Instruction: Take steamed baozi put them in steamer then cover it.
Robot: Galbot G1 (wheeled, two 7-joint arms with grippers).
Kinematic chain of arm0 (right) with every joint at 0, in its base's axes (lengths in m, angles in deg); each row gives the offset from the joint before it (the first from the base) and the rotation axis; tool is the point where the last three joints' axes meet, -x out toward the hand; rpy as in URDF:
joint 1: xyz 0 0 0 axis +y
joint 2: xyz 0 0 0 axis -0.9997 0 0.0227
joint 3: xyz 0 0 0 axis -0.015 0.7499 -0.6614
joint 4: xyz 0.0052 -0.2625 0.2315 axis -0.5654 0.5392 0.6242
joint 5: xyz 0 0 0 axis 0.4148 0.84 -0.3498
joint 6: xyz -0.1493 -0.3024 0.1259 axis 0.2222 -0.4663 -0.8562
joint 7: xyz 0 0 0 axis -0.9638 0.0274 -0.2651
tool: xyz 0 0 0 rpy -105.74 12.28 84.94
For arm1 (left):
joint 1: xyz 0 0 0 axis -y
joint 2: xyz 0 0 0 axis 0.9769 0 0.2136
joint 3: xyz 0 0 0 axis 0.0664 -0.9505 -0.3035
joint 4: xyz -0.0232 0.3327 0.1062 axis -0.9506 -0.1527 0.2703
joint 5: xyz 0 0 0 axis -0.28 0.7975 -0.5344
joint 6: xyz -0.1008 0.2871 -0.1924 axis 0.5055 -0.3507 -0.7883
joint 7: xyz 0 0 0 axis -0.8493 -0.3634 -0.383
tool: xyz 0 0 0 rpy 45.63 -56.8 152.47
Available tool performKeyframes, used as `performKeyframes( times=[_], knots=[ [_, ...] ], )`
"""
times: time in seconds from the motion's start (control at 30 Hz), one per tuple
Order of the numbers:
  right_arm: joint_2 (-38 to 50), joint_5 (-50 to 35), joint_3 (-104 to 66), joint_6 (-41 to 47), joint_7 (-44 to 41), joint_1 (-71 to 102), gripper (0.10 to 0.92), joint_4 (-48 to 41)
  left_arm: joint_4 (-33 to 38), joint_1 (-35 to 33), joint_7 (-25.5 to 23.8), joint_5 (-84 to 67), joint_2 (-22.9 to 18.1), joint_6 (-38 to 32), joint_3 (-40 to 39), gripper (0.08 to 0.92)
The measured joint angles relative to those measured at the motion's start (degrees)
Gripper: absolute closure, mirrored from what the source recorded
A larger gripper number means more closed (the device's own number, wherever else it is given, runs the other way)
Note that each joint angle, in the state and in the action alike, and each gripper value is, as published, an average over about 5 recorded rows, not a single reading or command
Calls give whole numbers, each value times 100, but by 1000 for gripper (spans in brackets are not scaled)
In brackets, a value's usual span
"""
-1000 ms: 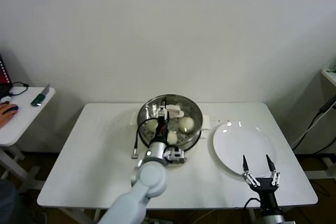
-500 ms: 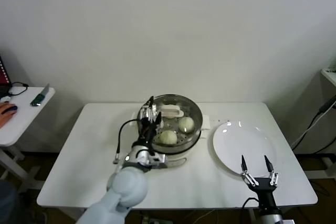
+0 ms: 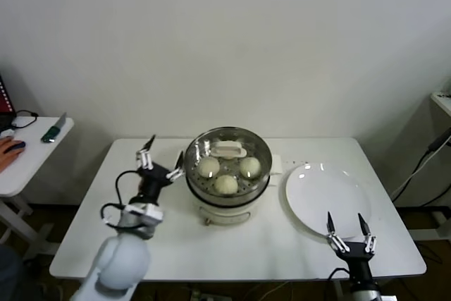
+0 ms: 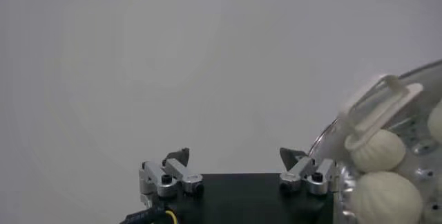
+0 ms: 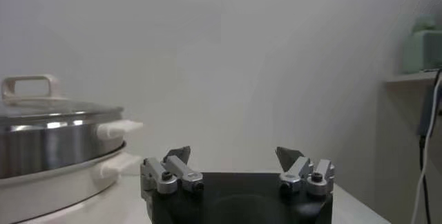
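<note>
The steamer (image 3: 227, 199) stands mid-table on its white pot base. The glass cover (image 3: 258, 153) lies on it, its cream handle (image 3: 229, 149) toward the back. Through the glass I see three steamed baozi (image 3: 208, 167) (image 3: 250, 166) (image 3: 225, 184). My left gripper (image 3: 163, 153) is open and empty, just left of the steamer, not touching it. The left wrist view shows that gripper (image 4: 235, 155), the cover's handle (image 4: 376, 108) and three baozi (image 4: 378, 151) (image 4: 387, 198). My right gripper (image 3: 347, 229) is open and empty by the table's front right; its own view (image 5: 235, 153) shows the covered steamer (image 5: 55, 135) off to one side.
A flat white plate (image 3: 328, 199) lies right of the steamer, with the right gripper just at its near edge. A small side table (image 3: 35, 153) stands at the far left with a person's hand (image 3: 10, 147) on it. The wall is close behind the table.
My left gripper has drawn back from over the steamer to its left side, open, leaving the cover on the steamer. The right gripper has barely shifted.
</note>
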Motion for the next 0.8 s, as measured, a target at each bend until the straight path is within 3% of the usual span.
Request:
performKeyframes(
  times=[0.33,0.8],
  knots=[
    [106,-22,20,169,-28,-3,203,-151,-236,-1139,-164,-2494,-158,-951,1074,177],
    [272,-224,35,219,-208,-36,203,-264,-762,-2087,-289,-3750,-484,-1901,1247,177]
  ],
)
